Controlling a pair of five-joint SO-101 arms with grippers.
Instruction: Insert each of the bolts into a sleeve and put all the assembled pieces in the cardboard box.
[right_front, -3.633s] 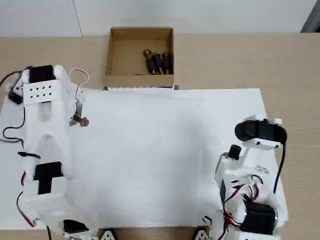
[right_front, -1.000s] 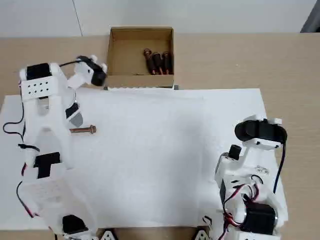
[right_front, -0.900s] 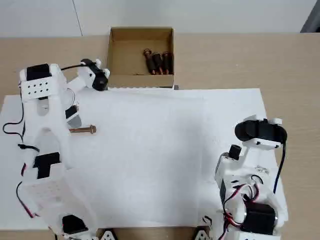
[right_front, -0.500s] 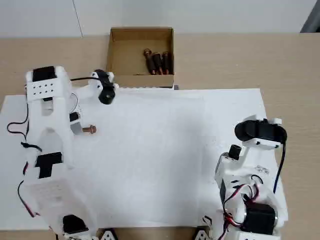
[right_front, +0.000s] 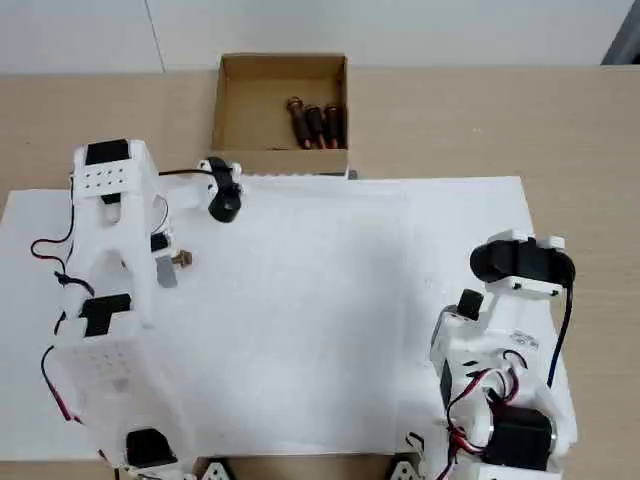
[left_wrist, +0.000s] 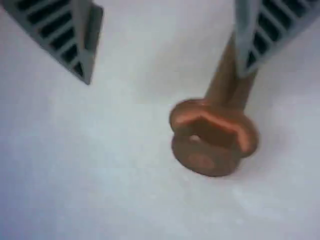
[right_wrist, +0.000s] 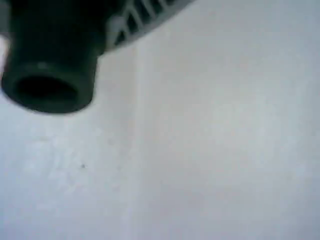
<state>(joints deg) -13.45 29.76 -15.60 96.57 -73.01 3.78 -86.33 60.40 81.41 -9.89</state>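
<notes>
Three copper-and-black assembled pieces (right_front: 315, 122) lay in the brown cardboard box (right_front: 250, 115). The left pincer (left_wrist: 165, 72) stood apart over the white sheet (right_front: 330, 300), a copper flanged bolt (left_wrist: 214, 140) touching one finger. The right pincer (right_wrist: 65, 35) was clamped on a black tubular sleeve (right_wrist: 47, 80).

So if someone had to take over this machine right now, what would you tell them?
Left hand: open, low over the white sheet, with the loose bolt lying close by one finger, not gripped.
Right hand: shut on a black sleeve, over the sheet.
Done: three assembled pieces lie in the cardboard box.
Left: grasp the bolt, push it into the sleeve, put that piece in the box.
</notes>
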